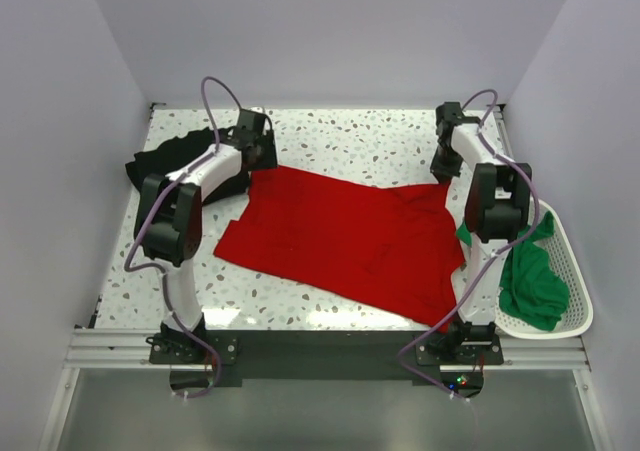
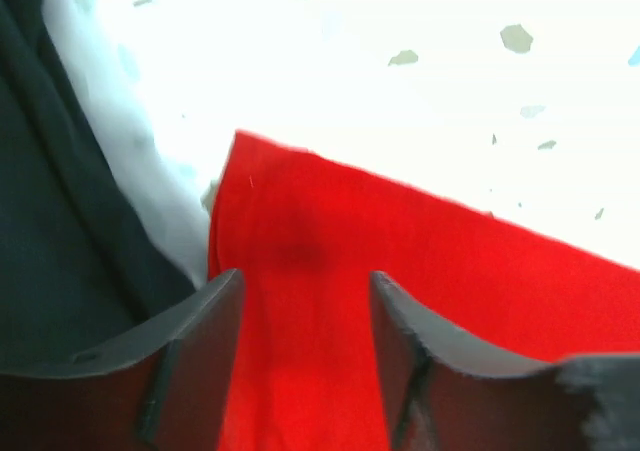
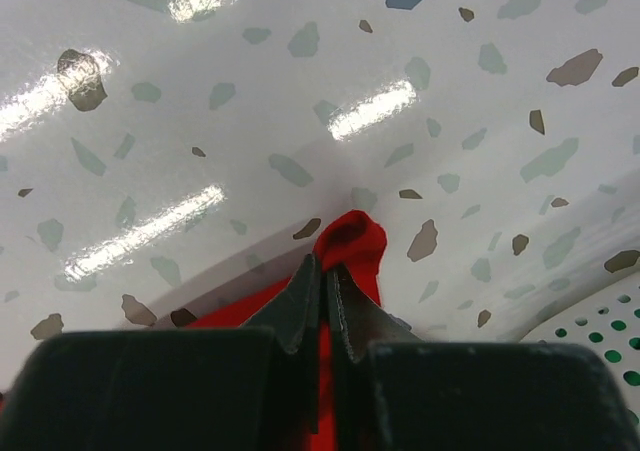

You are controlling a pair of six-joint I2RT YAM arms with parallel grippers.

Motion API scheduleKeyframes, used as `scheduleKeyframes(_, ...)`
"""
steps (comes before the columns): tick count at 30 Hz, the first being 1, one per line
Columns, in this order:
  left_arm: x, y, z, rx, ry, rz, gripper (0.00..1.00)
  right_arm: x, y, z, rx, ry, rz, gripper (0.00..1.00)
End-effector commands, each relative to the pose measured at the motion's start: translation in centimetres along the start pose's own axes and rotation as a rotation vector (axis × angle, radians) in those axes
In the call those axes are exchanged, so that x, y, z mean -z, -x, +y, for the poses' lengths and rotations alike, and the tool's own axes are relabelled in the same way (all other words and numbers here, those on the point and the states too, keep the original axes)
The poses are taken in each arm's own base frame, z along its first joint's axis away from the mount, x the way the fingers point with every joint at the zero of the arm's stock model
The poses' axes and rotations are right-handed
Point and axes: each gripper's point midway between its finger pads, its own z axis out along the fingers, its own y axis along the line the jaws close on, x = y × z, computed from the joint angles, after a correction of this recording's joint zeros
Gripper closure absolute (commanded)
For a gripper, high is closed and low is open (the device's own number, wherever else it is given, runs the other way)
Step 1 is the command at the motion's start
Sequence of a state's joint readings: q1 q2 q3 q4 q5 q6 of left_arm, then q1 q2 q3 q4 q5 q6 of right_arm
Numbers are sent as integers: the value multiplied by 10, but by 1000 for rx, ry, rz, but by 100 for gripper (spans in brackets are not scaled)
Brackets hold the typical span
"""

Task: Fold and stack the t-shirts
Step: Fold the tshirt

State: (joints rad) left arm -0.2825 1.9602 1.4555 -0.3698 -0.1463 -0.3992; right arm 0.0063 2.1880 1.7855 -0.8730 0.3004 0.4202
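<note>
The red t-shirt (image 1: 345, 236) lies spread across the middle of the table. My left gripper (image 1: 262, 158) is open at the shirt's far left corner, and in the left wrist view its fingers (image 2: 200, 331) straddle the red cloth (image 2: 400, 241). My right gripper (image 1: 441, 178) is at the far right corner, shut on a bunched bit of red cloth (image 3: 352, 239) that sticks out past its tips (image 3: 325, 263). The black t-shirt (image 1: 180, 161) lies crumpled at the far left and also shows in the left wrist view (image 2: 60, 221). The green t-shirt (image 1: 530, 281) lies in the basket.
The white perforated basket (image 1: 580, 296) hangs off the table's right edge near the right arm; its rim shows in the right wrist view (image 3: 600, 336). Speckled white tabletop (image 1: 350, 136) lies bare behind the red shirt. Grey walls enclose the table on three sides.
</note>
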Motion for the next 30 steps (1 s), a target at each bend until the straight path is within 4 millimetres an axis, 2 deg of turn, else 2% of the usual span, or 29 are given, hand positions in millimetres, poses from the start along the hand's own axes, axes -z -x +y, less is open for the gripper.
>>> scheduleKeyframes(1,-14,38,5,-27,55,-115,44,28,10,-6,-17,22,-45,100)
scheduleKeyframes(2,-23,34,7,-31,69,-104,46,29,9,-6,-18,27,-41,100)
scheduleKeyframes(6,-41,43,11,-28,90,-107,51,31,5,-6,-20,32,-30,100)
scheduleKeyframes(7,-48,39,18,-24,111,-94,54,32,4,-7,-21,34,-28,100)
scheduleKeyframes(11,-58,50,27,-3,138,-103,58,35,0,-7,-28,43,-22,100)
scheduleKeyframes(18,-67,55,32,-8,156,-115,59,37,-7,-10,-26,45,-12,100)
scheduleKeyframes(30,-82,42,28,-16,121,-73,61,41,-11,-9,-25,58,-4,100)
